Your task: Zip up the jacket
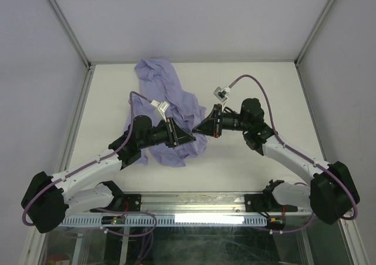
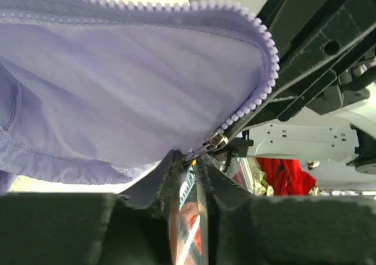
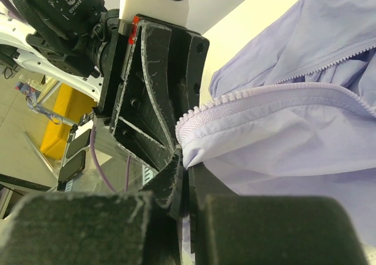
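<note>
Bare table [image 1: 270, 94] lies right of the jacket [image 1: 170, 100], which runs from the back edge toward centre. Left gripper [image 2: 187, 162] and right gripper [image 3: 185, 165] both pinch its zipper [image 2: 267, 71] edge.

From above, the jacket [image 1: 170, 94] disappears under the left tool [image 1: 191, 137] and right tool [image 1: 198, 130] where they meet, and its zipper is too small to make out there. At the left wrist, the fabric runs off the top and left edges, and the lower end of the slider [image 2: 216, 140] slips behind the fingers [image 2: 167, 183]. At the right wrist, the toothed hem [image 3: 202, 112] sinks between the fingers, and the cloth is cut off at the right edge.
</note>
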Robot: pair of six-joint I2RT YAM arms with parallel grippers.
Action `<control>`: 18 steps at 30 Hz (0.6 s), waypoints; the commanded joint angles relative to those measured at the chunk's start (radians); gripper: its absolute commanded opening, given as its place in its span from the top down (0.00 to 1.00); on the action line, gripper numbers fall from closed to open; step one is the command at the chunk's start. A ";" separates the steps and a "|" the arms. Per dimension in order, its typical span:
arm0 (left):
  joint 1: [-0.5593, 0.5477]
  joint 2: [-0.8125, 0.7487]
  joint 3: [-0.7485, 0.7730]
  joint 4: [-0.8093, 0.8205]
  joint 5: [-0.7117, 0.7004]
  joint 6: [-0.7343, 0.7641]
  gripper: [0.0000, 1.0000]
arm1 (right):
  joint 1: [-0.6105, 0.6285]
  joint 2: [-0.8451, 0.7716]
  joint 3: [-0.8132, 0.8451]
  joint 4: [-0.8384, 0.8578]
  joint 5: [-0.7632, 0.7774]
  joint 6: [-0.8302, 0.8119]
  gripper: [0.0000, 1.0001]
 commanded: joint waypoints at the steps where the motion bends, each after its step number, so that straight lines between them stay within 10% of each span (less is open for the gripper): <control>1: -0.008 -0.021 0.010 0.059 0.040 0.021 0.93 | -0.012 -0.025 0.034 0.043 0.007 0.009 1.00; 18: -0.013 -0.043 -0.013 -0.105 0.064 0.027 1.00 | -0.070 -0.021 0.049 0.088 -0.068 0.034 1.00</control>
